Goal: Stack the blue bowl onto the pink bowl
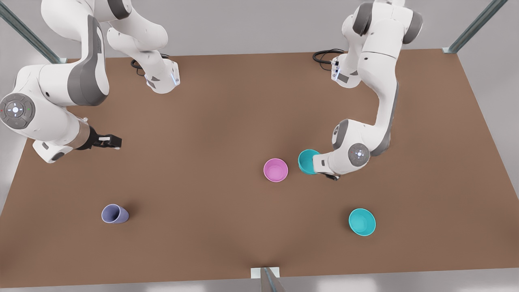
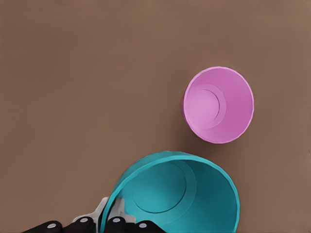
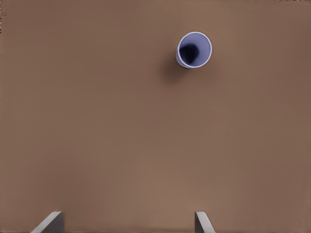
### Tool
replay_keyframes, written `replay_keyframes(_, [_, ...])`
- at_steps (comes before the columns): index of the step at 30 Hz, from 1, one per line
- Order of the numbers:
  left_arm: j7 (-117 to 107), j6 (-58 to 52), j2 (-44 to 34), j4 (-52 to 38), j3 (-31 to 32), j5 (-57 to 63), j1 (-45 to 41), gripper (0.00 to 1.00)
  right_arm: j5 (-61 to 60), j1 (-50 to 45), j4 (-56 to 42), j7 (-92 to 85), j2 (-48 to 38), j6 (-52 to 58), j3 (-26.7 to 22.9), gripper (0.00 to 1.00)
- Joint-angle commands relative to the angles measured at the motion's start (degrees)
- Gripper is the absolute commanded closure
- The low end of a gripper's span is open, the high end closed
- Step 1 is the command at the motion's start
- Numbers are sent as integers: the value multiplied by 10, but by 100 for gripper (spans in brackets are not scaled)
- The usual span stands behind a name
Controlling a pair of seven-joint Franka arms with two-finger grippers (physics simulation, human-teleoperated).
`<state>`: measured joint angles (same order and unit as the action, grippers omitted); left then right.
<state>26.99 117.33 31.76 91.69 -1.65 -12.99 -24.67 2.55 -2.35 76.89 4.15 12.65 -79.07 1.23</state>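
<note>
On the front view's left, your right end effector [image 1: 115, 142] hangs over bare counter [image 1: 211, 113], fingers apart [image 3: 48, 222], holding nothing; that arm waits. Below it stands the lavender cup [image 1: 114, 213], well apart from the rest.

Mid-scene, the pink bowl [image 1: 275, 170] sits upright, mouth up, w/ nothing in it.

Just beside it on the front view's right is the blue bowl [image 1: 308, 161], clamped at its rim by your left end effector [image 2: 104, 224], one finger inside the wall and one outside. It looks lifted and tilted a bit. Judging by looks: light, stiff, glossy, so prob. slippery; a rim pinch lets it swing, so go slow. Further right and nearer the camera, a 2nd teal bowl [image 1: 362, 222] sits untouched.
</note>
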Motion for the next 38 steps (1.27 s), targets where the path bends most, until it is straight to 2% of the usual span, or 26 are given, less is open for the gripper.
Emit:
replay_keyframes(1, [-520, -54, 36, -54, 9, -4, -19, 79, 0, 1, 0, -78, 0, 1, 0, 0])
replay_keyframes(3, [-561, -54, 72, -100, 9, -3, -39, 79, -1, 1, 0, -78, 0, 1, 0, 0])
replay_keyframes(8, [-566, -39, 110, -107, 10, -3, -72, 79, -3, 1, 1, -78, 0, 1, 0, 0])
replay_keyframes(21, [-578, -26, 116, -116, 16, -4, -72, 79, -2, 0, 1, -78, 3, 1, 1, 0])
replay_keyframes(22, [-570, -26, 119, -115, 16, -3, -71, 11, -2, 0, 1, -77, 3, 1, 1, 0])
replay_keyframes(23, [-567, -26, 119, -115, 16, -1, -71, 0, -2, 0, 1, -77, 4, 1, 1, 0])
replay_keyframes(25, [-548, -46, 114, -111, 16, 1, -56, 0, -1, 0, -1, -77, 4, 1, 1, 0])
replay_keyframes(27, [-469, -251, 27, -115, 10, 33, 17, 0, -1, 0, -2, -77, 5, 1, 1, 0])
replay_keyframes(28, [-459, -339, -30, -130, 9, 95, 48, 0, -1, 0, -2, -77, 5, 1, 1, 0])
replay_keyframes(31, [-330, -466, -76, -206, 10, 130, 97, 0, -1, 0, -2, -77, 5, 1, 2, 0])
replay_keyframes(32, [-274, -477, -96, -211, 13, 151, 100, 0, -1, 0, -2, -77, 5, 1, 2, 0])
replay_keyframes(33, [-270, -532, -100, -258, 11, 151, 99, 0, -2, 0, -2, -77, 5, 1, 2, 0])
replay_keyframes(34, [-269, -522, -133, -250, 13, 141, 114, 0, -2, 0, -2, -77, 5, 1, 2, 0])
replay_keyframes(35, [-268, -451, -194, -150, 35, 118, 153, 0, -2, 0, -2, -77, 5, 1, 2, 0])
replay_keyframes(36, [-269, -434, -214, -119, 35, 122, 152, 0, -2, 0, -1, -78, 5, 1, 2, 0])
replay_keyframes(38, [-271, -434, -213, -121, 35, 122, 150, 0, -2, 0, -1, -77, 5, 1, 2, 0])
